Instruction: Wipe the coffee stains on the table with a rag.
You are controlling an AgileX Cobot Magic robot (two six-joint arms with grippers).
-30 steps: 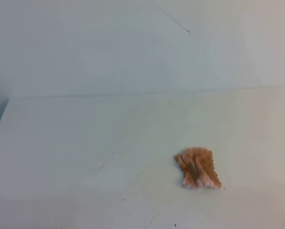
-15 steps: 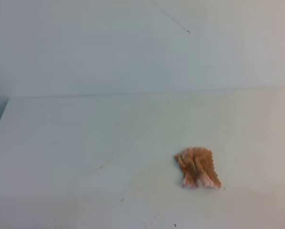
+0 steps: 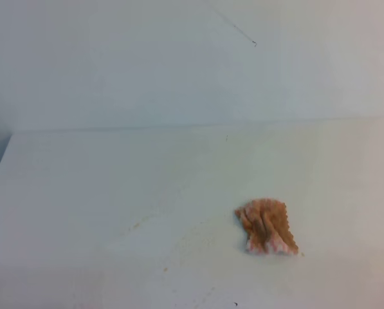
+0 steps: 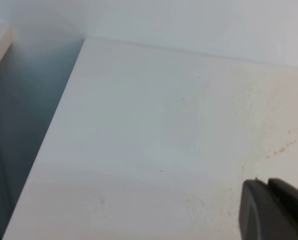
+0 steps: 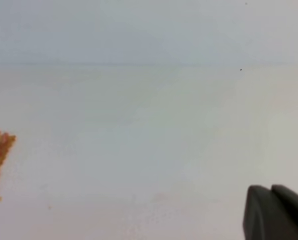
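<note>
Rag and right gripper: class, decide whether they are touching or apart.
Apart. The exterior high view shows the rag lying alone on the table; the right gripper is over bare tabletop.

Rag (image 3: 266, 226) crumpled cloth, scalloped edges; table (image 3: 82, 193) smooth matt white; claw (image 5: 274, 214) dark matt plastic

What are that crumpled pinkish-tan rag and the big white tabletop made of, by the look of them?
The crumpled pinkish-tan rag looks like soft woven cloth: it lies in folds, with zigzag-cut edges. The big white tabletop seems a hard, smooth matte board, perhaps laminate or painted wood: flat, with barely any glare. Neither can be told for certain.
</note>
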